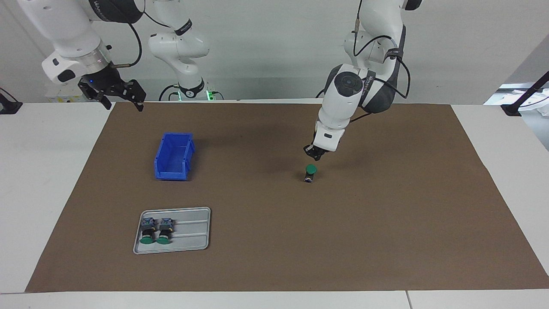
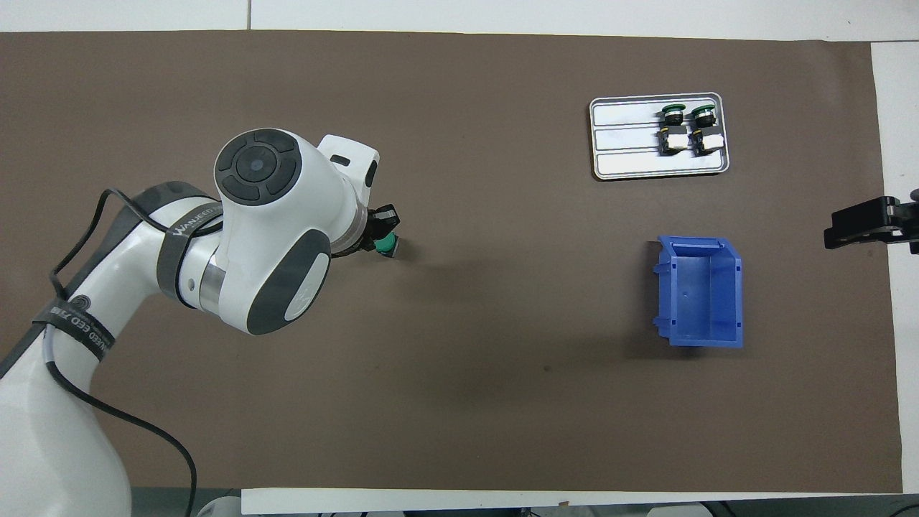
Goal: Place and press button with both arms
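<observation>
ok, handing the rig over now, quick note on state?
Left gripper: shut, empty, poised just above the upright push-button standing mid-mat, green cap up.
Right gripper: open, empty, waiting raised at the mat's edge at its own end.
Two more push-buttons lie side by side on the grey tray; the blue bin, nearer the robots than the tray, is empty.
Done: one button placed upright on the mat.
Left: press it; can't tell contact yet.
</observation>
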{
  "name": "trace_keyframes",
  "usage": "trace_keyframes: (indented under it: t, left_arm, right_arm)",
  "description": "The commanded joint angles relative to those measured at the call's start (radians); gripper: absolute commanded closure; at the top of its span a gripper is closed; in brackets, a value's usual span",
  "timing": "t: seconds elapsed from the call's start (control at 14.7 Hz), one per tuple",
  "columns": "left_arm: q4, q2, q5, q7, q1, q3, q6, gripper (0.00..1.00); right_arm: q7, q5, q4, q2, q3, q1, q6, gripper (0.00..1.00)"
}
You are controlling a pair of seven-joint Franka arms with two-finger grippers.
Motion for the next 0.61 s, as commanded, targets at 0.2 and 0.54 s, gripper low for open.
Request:
trace_keyframes:
  t: [0.2,0.54]
  left_arm:
    - [-0.031,0.019,0.021,-0.021,-0.034,0.012,0.072,1.0]
    - [-0.075,0.016,0.021,-0.011,-0.031,0.011,0.124,0.99]
  right_arm:
    - [-0.011,0.006,-0.012,-0.009,0.004,-0.007,-0.003,0.02]
    - [-0.011,0.006,-0.012,-0.009,0.004,-0.007,-0.003,0.02]
